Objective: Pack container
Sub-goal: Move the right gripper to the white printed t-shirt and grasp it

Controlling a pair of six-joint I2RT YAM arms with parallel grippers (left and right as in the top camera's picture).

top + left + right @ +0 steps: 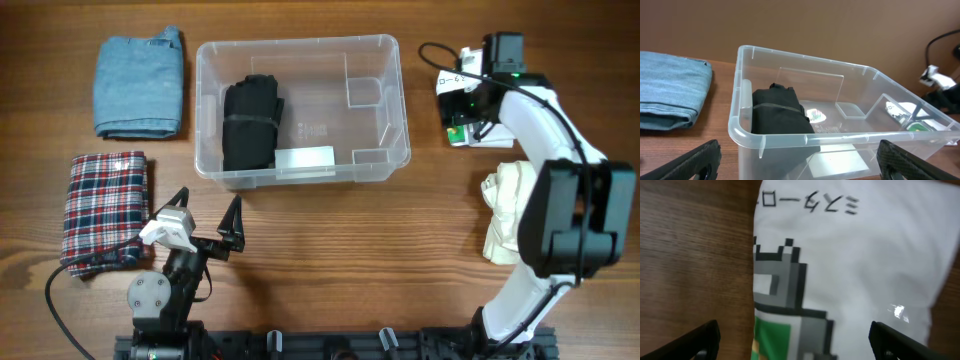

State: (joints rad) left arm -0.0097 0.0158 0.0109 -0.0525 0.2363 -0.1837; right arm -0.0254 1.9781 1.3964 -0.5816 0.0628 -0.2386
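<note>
My left gripper (208, 204) sits released, its two black fingers spread wide with nothing between them, in the lower left of the overhead frame. It points up towards the near wall of the clear rectangular plastic container (403, 100), which stands apart from it at the upper centre of the wooden table (350, 260). Just to the left of this gripper lies a folded red, white and navy plaid cloth (105, 205), its lower right corner close beside the wrist.

Inside the container, against its left end, I see a black folded garment (250, 125). A small white label (305, 157) lies at the lower edge of the container. The rest of the floor is bare apart from moulded clear dividers at the right end. Left of the container, near but apart, lies a folded light-blue denim piece (138, 85).

My right gripper (795, 340) is spread open too, at the upper right of the overhead frame, hanging close over a white folded garment with a grey, black and green pixel print (850, 255). I cannot tell whether it touches the cloth. Below it, partly under the arm, lies a cream crumpled garment (503, 200).
</note>
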